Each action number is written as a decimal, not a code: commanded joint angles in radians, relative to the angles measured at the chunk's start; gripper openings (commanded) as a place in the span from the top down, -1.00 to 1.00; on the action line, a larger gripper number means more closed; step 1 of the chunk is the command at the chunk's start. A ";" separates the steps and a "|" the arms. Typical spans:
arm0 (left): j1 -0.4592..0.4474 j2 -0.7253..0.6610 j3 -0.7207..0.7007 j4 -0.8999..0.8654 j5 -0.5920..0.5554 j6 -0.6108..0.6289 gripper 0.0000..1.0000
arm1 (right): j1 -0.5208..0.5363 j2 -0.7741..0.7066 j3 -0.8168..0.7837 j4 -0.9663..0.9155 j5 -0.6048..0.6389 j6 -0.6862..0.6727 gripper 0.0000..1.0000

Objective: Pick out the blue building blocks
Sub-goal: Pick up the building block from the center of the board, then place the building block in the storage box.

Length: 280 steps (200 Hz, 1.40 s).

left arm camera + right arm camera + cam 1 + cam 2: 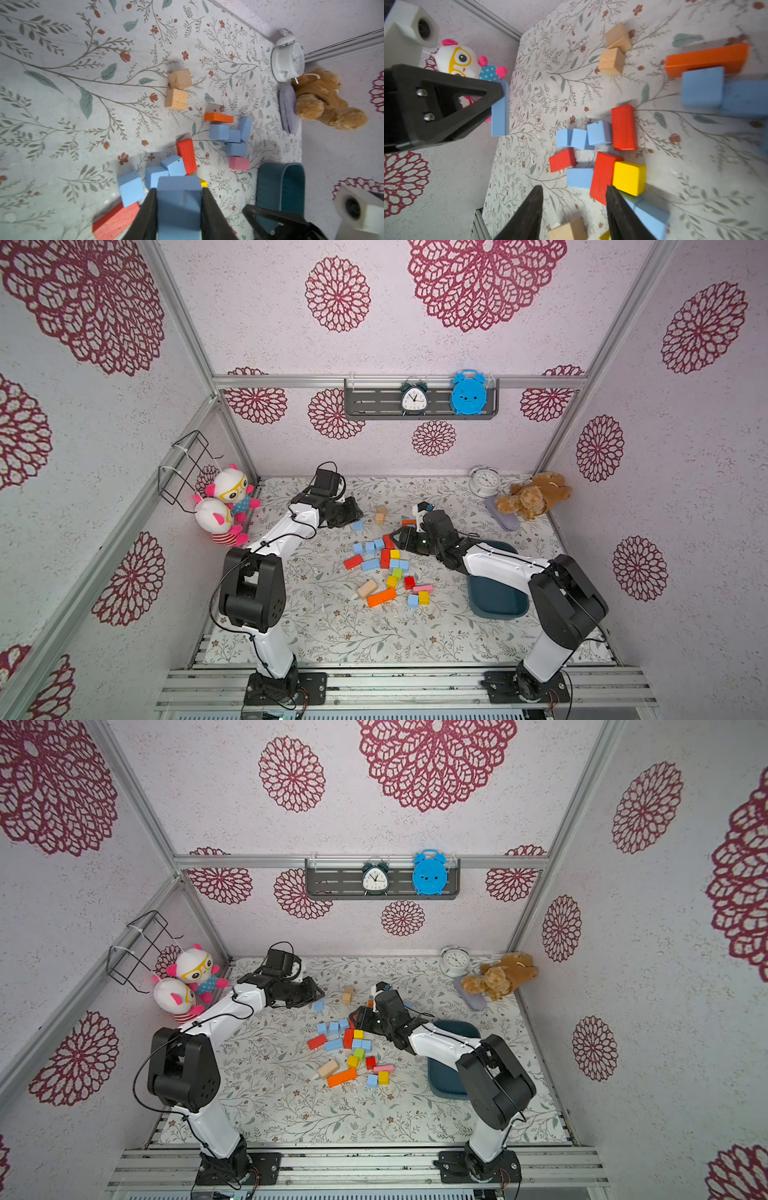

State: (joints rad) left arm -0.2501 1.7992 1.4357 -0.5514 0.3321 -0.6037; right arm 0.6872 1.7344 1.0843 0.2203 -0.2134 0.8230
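Surface: floral-printed table mat [332,635] in a booth papered with crimson rosettes.

Stock: light sky-blue matte building blocks [369,548], loose at mid-mat, mixed among red, orange, yellow, pink, green and tan blocks [381,597]. Another blue cluster [228,135] lies farther back.

Left gripper [179,188]: pinches one blue brick [179,207] across its side faces, likely for carriage to the dark teal rounded tub [498,605], which sits under the right arm [503,564] as probable receptacle.

Right gripper [573,188]: jaws spread, empty, poised over the pile, seemingly about to take over the left gripper's brick.
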 commanded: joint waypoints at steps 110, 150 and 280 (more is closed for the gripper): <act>-0.043 -0.049 -0.063 0.080 0.062 -0.057 0.63 | 0.064 0.137 0.159 0.149 -0.057 0.093 0.06; -0.058 -0.064 -0.069 0.090 0.071 -0.061 0.62 | 0.066 0.151 0.174 0.146 -0.062 0.091 0.20; -0.014 -0.125 -0.060 0.067 0.047 0.014 -0.93 | -0.181 -0.150 -0.059 -0.224 -0.076 -0.198 0.79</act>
State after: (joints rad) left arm -0.2977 1.7229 1.3743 -0.4938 0.3801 -0.6270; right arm 0.6586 1.7508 1.0931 0.1768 -0.2916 0.7727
